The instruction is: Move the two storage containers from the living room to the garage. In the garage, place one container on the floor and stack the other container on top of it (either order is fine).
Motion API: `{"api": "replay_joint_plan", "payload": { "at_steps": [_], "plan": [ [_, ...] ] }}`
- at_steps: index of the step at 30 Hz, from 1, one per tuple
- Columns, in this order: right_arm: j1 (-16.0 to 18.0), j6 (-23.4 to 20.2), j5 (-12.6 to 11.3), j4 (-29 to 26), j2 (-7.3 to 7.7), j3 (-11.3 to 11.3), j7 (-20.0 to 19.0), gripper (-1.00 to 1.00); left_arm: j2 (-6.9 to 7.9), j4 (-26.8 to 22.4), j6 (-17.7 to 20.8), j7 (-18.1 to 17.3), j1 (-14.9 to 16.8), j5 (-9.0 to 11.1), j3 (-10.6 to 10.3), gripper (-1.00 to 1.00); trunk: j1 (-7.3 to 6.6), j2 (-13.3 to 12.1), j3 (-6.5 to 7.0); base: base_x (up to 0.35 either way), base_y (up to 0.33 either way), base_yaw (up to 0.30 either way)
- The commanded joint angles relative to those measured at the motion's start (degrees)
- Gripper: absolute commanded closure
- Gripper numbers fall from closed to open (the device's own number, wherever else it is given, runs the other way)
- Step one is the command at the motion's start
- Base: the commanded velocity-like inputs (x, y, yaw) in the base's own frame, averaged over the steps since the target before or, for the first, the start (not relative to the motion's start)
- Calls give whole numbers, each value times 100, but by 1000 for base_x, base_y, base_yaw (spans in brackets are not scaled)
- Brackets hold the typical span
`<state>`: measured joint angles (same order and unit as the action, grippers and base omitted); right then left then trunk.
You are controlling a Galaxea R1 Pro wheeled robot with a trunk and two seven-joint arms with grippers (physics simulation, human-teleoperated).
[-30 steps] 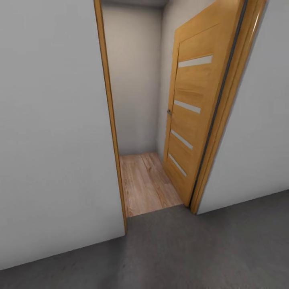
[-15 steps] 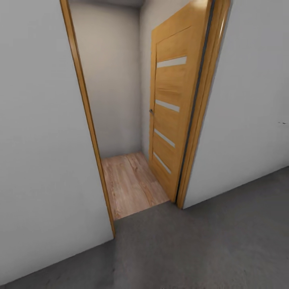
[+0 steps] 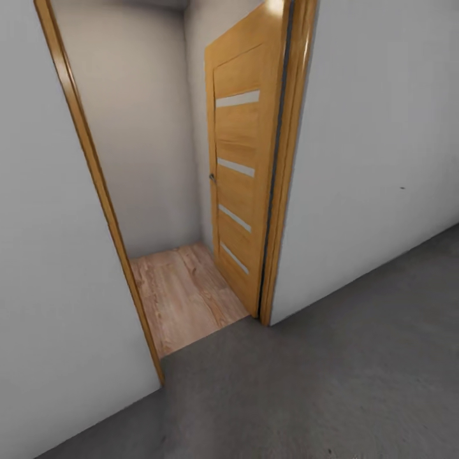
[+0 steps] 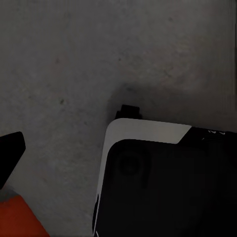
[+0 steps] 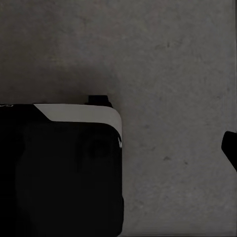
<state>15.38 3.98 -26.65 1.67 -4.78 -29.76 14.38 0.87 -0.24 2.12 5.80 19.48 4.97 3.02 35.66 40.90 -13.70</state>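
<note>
An orange-red storage container (image 4: 19, 219) corner shows in my left wrist view, beside a dark fingertip (image 4: 10, 150) of my left tool and over the concrete floor (image 4: 74, 59); I cannot tell either tool's opening. Ahead, an open wooden door (image 3: 239, 166) leads onto light wood planks (image 3: 182, 290).

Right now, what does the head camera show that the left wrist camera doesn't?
The head view has the open wooden door, its frame, grey-white walls and a light wood plank floor beyond the doorway. The left wrist view has an orange-red corner of a storage container and a black-and-white part of the robot. Both show the dark grey concrete floor.
</note>
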Motion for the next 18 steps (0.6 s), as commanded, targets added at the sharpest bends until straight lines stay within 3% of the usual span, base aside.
{"api": "replay_joint_plan", "payload": {
  "at_steps": [1, 6, 18],
  "plan": [
    [5, 31, -60, 18, -5, -47, 3, -100, 5, -3, 17, 7, 3, 48, 25, -100, 1, 6, -8, 0, 0, -224],
    [5, 18, -60, 18, -5, -54, 3, -100, 18, -3, 17, 2, 3, 54, 23, -100, 1, 6, -8, 141, 0, -81],
    [6, 7, -60, 18, -14, -56, 3, -100, 18, -3, 17, 0, 3, 57, 23, -100, 1, 6, -8, 306, 0, -5]
  ]
}}
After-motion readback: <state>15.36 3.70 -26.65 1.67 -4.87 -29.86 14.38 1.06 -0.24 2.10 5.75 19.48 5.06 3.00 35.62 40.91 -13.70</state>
